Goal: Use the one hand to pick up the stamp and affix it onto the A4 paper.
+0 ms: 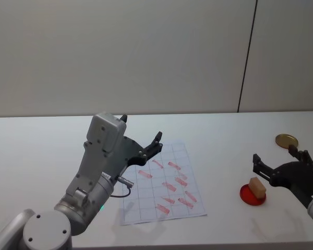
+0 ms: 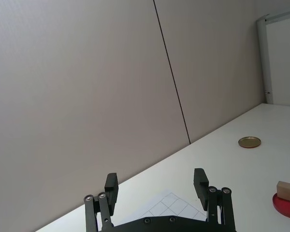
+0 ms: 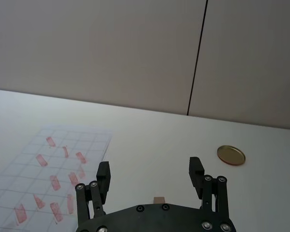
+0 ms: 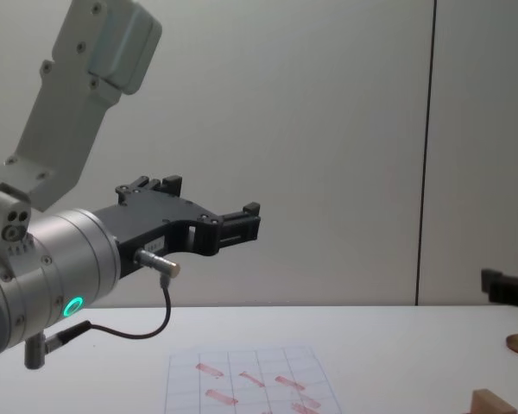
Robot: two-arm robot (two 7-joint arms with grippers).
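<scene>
Evidently the right hand [image 1: 274, 155], fingers spread, is near but not yet over the stamp [image 1: 257, 186] on its red pad [image 1: 246, 194], the left hand [image 1: 141, 127] parked, spread, near the A4 paper [image 1: 142, 204].

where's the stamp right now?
Head view: the stamp sits on a red round pad on the table's right side, right of the A4 paper, just by the open right gripper, not gripped. The left gripper hangs above the paper.
</scene>
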